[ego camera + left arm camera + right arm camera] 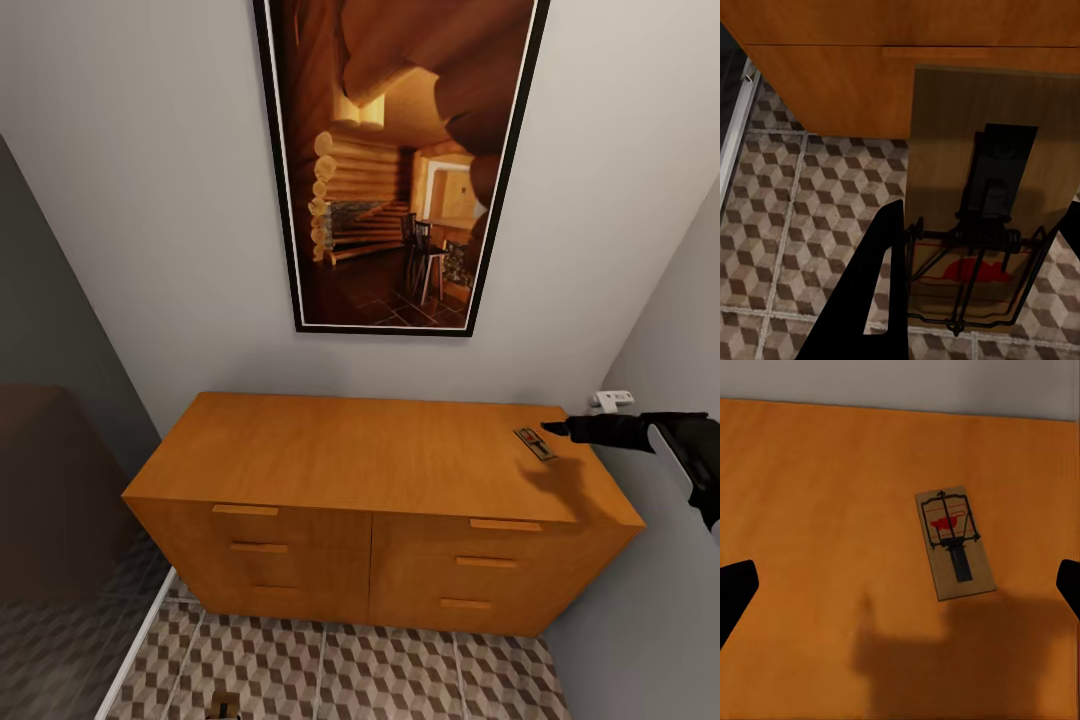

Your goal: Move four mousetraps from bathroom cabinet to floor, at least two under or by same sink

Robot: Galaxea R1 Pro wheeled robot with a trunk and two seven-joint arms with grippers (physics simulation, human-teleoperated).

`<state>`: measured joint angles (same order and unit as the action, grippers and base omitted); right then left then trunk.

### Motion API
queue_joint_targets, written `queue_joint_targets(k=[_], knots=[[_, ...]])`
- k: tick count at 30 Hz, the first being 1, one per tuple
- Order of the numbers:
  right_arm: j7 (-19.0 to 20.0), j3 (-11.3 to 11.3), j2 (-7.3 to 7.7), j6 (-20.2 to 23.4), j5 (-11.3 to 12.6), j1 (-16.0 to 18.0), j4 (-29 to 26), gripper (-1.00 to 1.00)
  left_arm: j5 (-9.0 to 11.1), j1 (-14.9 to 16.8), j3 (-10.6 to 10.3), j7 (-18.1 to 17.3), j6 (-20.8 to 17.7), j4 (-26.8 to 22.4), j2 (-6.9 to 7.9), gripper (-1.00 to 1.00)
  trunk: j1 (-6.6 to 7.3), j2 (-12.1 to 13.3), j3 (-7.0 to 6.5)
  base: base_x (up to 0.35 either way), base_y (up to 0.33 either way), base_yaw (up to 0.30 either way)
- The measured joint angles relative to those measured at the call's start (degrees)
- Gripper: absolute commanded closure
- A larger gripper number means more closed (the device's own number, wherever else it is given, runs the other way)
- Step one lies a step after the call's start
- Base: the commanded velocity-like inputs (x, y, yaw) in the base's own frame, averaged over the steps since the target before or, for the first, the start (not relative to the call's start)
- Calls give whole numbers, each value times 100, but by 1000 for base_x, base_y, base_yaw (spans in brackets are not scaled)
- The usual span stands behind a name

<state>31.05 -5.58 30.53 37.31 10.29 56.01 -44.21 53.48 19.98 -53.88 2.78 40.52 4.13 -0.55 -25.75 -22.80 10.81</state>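
The right pincer (556, 428) runs off the head view's right edge. In the left wrist view, a mousetrap (979, 217) is cut by the edge, its grip unclear. The small object (224, 708) cropped at the head view's bottom edge is that same mousetrap.

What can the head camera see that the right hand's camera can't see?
Head view: a big framed picture of a log cabin room on the wall, the cabinet's drawer fronts with bar handles, and the cube-patterned floor tiles. Right wrist view: a closer look at the mousetrap, with its red patch and dark wire frame, and the right gripper's dark fingertips spread wide apart. Both share the trap lying flat on the orange-brown cabinet top near the wall, with a shadow beside it.
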Motion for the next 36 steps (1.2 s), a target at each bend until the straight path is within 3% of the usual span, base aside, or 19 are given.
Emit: queue_joint_targets(k=[17,36], knots=[[35,-21,17,-132,-345,0,286,-100,0,0,0,0,4,0,1,100,1,0,0,14,0,0],[27,-22,8,-173,-377,0,461,-100,3,-6,-5,-8,6,4,15,100,0,0,79,35,0,0]])
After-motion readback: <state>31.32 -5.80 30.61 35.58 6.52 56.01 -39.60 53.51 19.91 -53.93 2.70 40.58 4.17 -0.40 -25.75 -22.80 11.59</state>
